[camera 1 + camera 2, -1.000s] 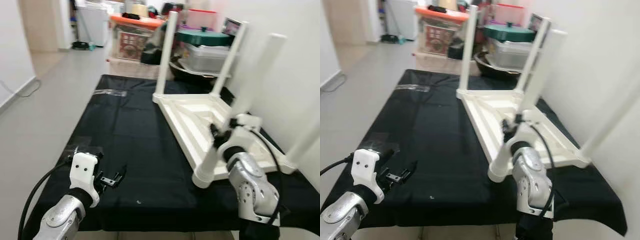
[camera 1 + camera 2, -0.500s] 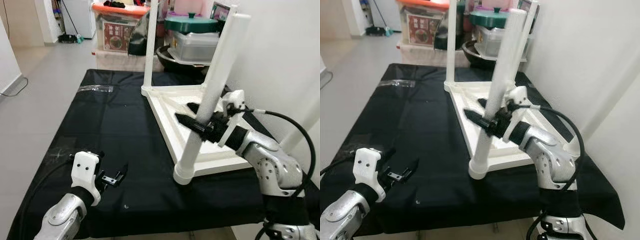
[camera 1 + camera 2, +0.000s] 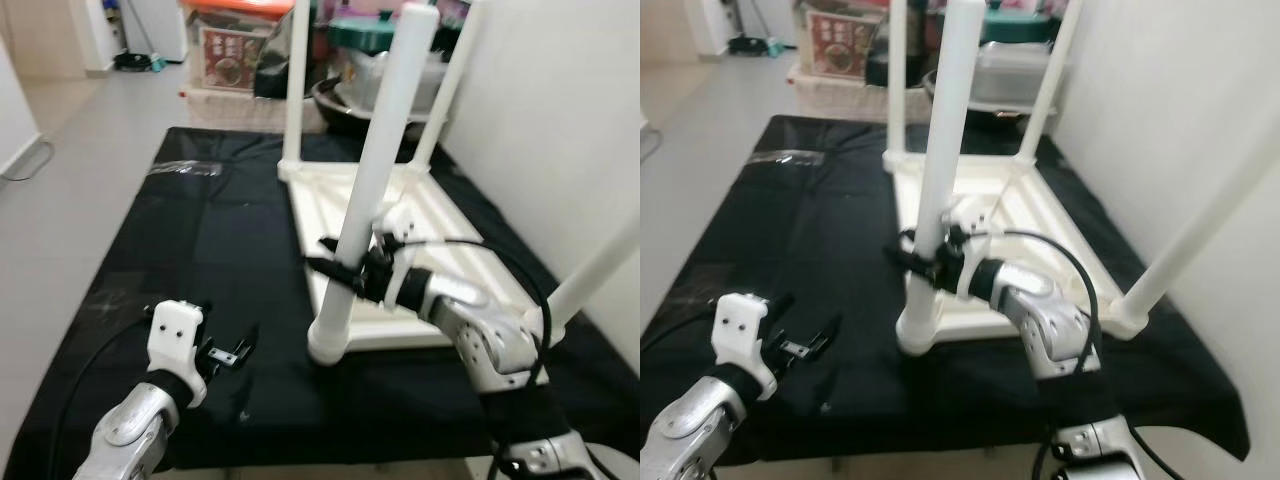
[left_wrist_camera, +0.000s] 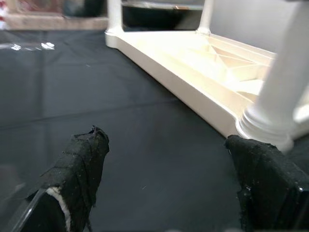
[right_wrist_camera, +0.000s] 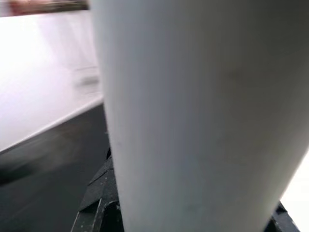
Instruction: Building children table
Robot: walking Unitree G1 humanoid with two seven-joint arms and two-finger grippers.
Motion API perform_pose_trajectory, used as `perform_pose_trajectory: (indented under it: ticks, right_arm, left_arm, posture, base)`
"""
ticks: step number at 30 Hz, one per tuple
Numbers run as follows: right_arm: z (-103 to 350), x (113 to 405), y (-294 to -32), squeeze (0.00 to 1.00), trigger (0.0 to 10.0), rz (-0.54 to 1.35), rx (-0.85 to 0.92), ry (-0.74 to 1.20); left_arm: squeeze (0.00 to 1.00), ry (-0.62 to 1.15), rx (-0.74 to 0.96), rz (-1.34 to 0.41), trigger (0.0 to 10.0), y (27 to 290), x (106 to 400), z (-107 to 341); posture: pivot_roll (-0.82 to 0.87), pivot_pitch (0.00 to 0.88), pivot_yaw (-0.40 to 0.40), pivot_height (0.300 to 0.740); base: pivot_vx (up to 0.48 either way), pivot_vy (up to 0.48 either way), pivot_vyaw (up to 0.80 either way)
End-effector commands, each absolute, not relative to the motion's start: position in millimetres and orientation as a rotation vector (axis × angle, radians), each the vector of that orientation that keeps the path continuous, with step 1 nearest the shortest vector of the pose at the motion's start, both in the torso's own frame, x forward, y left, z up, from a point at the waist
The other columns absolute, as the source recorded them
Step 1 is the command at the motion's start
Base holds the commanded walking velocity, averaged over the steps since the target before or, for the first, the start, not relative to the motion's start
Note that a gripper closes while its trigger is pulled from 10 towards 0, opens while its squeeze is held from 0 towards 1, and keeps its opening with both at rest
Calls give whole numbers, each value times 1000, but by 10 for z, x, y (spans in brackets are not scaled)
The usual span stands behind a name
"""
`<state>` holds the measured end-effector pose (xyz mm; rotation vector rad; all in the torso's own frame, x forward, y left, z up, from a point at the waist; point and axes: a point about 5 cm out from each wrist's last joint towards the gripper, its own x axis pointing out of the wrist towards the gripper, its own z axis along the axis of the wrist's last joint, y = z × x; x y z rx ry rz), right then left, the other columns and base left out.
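Since half a second ago the right arm has drawn in, and the head camera has shifted, sliding the whole scene.

The black cloth (image 3: 230,240) covers the work surface; on it the white table (image 3: 345,215) lies upside down on its top, toward the wall side. Three legs stand seated in its corners, and the near leg (image 3: 372,190) rises at the corner closest to the robot — its flared foot is at the socket, but whether it is fully home I cannot tell. So the build looks nearly done: what seems left is seating or tightening this last leg, then turning the table upright.

The right gripper (image 3: 352,271) is clenched around the near leg partway up. The left gripper (image 3: 228,352) hovers low over the cloth, well apart from the table, fingers spread and holding nothing.

The left wrist view gives the leg's foot (image 4: 264,126) against the frame edge up close; the right wrist view gives the leg's surface pressed between black fingers (image 5: 99,203) — contact the head views only suggest.
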<state>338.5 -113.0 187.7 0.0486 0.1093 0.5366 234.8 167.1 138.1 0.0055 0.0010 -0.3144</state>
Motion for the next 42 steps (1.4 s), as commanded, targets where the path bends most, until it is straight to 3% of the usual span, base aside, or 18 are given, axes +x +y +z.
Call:
perform_pose_trajectory:
  ticks: [1,3,5,6,7,13,14,17,18,19,20,26,29,34,37,40,41,42]
  right_arm:
    - [1407,3341,-1788,0,0,-13,-51,352]
    - [1407,3341,-1788,0,0,-13,-51,352]
    - [1381,3177,-1978,0,0,-239,-93,348]
    - [1404,3081,-1907,0,1098,-228,-87,336]
    - [1426,3027,-1761,0,10000,-141,-53,326]
    - [1502,2965,-1486,0,10000,64,5,276]
    - [1674,2942,-1385,1000,10000,258,84,161]
    - [1840,3008,-1446,1000,10000,298,104,93]
    - [1937,3050,-1482,678,10000,341,73,65]
    - [2002,3072,-1502,678,10000,372,50,48]
    - [2105,3086,-1525,0,10000,460,34,15]
    - [2244,3025,-1544,0,10000,715,9,-18]
    - [2096,2892,-1440,0,10000,1003,-127,35]
    - [1992,2807,-1261,0,10000,1161,-159,59]
    - [1968,2881,-1169,0,9373,1161,-133,54]
    - [1963,2919,-1146,0,9373,1140,-111,56]
    - [1947,2982,-1143,0,2863,1081,-85,55]
    - [1884,3072,-1177,0,0,972,-81,67]
  left_arm:
    - [0,4,11,-331,10000,1639,2340,1371]
    - [0,4,11,-331,10000,1639,2340,1371]
    - [0,6,12,-342,10000,1613,2351,1362]
    - [0,4,8,-341,10000,1611,2358,1367]
    - [0,5,8,-343,10000,1610,2358,1365]
    - [0,8,11,-347,10000,1608,2356,1352]
    - [0,6,6,-342,10000,1629,2363,1351]
    - [0,6,3,-339,10000,1644,2370,1342]
    - [0,7,7,-344,10000,1639,2374,1333]
    - [0,8,10,-347,10000,1635,2377,1327]
    - [0,5,7,-348,10000,1629,2383,1330]
    - [0,-1,-2,-352,10000,1616,2392,1339]
    - [0,-3,25,-367,10000,1595,2415,1340]
    - [0,-7,14,-356,10000,1620,2407,1355]
    - [0,-2,28,-363,10000,1613,2389,1335]
    - [0,-2,30,-364,10000,1611,2384,1336]
    - [0,-6,26,-359,10000,1614,2382,1346]
    - [0,-8,23,-356,10000,1618,2377,1349]
  posture:
    - [107,0,-119,740]
    - [107,0,-119,740]
    - [108,0,-124,740]
    - [102,0,-114,740]
    - [96,0,-111,740]
    - [89,0,-109,740]
    - [86,0,-110,740]
    - [79,0,-107,740]
    - [76,0,-110,740]
    - [76,0,-110,740]
    - [75,0,-109,740]
    - [76,0,-109,740]
    - [101,0,-128,740]
    - [109,0,-135,740]
    - [117,0,-144,740]
    - [125,0,-144,740]
    - [125,0,-144,740]
    - [116,0,-133,740]
  base:
    - [0,0,0]
    - [0,0,0]
    - [0,0,0]
    - [0,0,0]
    - [0,0,0]
    - [0,0,0]
    - [0,0,0]
    - [0,0,0]
    - [0,0,0]
    - [0,0,0]
    - [0,0,0]
    - [0,0,0]
    - [0,0,0]
    - [0,0,0]
    - [0,0,0]
    - [0,0,0]
    - [0,0,0]
    - [0,0,0]
